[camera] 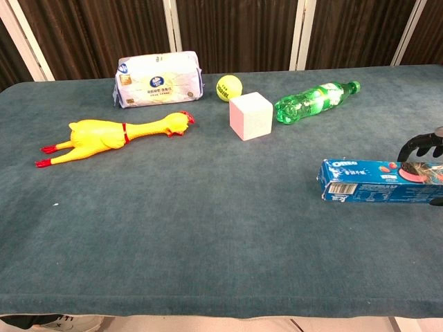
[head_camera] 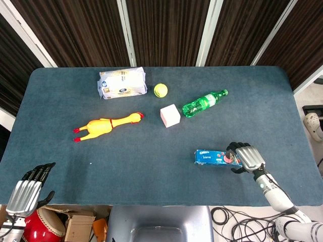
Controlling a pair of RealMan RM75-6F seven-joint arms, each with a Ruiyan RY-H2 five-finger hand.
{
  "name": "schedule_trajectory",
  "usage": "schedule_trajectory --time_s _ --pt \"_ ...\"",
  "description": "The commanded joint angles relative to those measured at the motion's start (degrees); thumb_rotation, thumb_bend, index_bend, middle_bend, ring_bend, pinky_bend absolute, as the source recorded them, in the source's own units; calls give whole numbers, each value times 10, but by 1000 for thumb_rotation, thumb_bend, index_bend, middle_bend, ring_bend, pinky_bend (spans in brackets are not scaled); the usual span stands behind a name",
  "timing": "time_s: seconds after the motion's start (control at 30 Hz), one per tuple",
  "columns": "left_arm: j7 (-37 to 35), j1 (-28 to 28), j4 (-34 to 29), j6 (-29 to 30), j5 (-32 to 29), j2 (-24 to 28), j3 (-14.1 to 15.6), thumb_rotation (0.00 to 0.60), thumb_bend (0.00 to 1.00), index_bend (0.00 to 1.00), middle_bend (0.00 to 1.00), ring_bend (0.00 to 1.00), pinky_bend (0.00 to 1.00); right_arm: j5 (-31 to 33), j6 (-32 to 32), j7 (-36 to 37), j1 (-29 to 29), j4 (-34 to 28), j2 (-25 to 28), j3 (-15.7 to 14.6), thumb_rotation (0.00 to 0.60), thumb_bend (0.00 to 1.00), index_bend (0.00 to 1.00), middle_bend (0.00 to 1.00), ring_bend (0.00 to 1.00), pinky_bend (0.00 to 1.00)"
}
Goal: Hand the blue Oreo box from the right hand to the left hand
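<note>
The blue Oreo box (head_camera: 214, 157) lies flat on the table near its front right, long side left to right. It also shows at the right edge of the chest view as the blue Oreo box (camera: 377, 181). My right hand (head_camera: 247, 157) wraps the box's right end, dark fingers curled over its far edge and the thumb at its near edge. Only the fingertips (camera: 422, 146) of that hand show in the chest view. My left hand (head_camera: 28, 189) hovers off the table's front left corner, fingers stretched and close together, holding nothing.
On the dark blue table (head_camera: 151, 166) lie a yellow rubber chicken (head_camera: 103, 126), a white tissue pack (head_camera: 122, 82), a yellow tennis ball (head_camera: 160, 90), a pale pink cube (head_camera: 170, 115) and a green bottle (head_camera: 204, 103) on its side. Boxes and cables sit below the front edge.
</note>
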Motion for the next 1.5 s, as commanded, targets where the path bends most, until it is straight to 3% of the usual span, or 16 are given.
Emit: schedule_trajectory --time_s 0.03,0.5,0.6,0.77,0.9,1.03,1.23,1.4,1.5 --pt "0 0 0 0 0 0 0 600 275 146 182 170 301 0 0 0 0 0 -1 1 600 105 308 196 185 233" --pt "-2 1 -3 0 -2 3 1 600 275 146 188 172 302 14 -6 -25 5 15 -10 2 600 121 336 223 212 234" --pt "-3 3 -5 2 -4 5 1 600 275 147 188 172 303 14 3 -32 4 23 -19 6 600 206 368 253 270 281" --pt "0 2 -6 -3 -7 4 1 600 275 146 189 174 304 13 19 -41 -1 32 -26 7 600 430 454 351 405 431" --pt "2 1 -9 -7 -9 6 2 600 275 146 190 176 305 23 24 -63 -3 36 -30 9 600 508 514 401 460 490" --pt "0 2 -10 -6 -9 7 1 600 275 146 190 176 306 29 25 -65 -3 31 -30 14 600 518 537 419 482 510" --pt "2 2 -11 -7 -8 7 3 600 276 146 191 177 306 -4 45 -49 2 -24 -4 21 600 518 538 420 482 510" --pt "0 2 -11 -2 4 5 6 600 276 145 187 177 307 -31 57 -74 18 -116 33 32 600 519 538 420 482 510" --pt "-6 -1 -9 7 23 -1 5 600 276 96 114 154 307 -4 35 -115 42 -168 45 50 600 518 539 420 482 510"
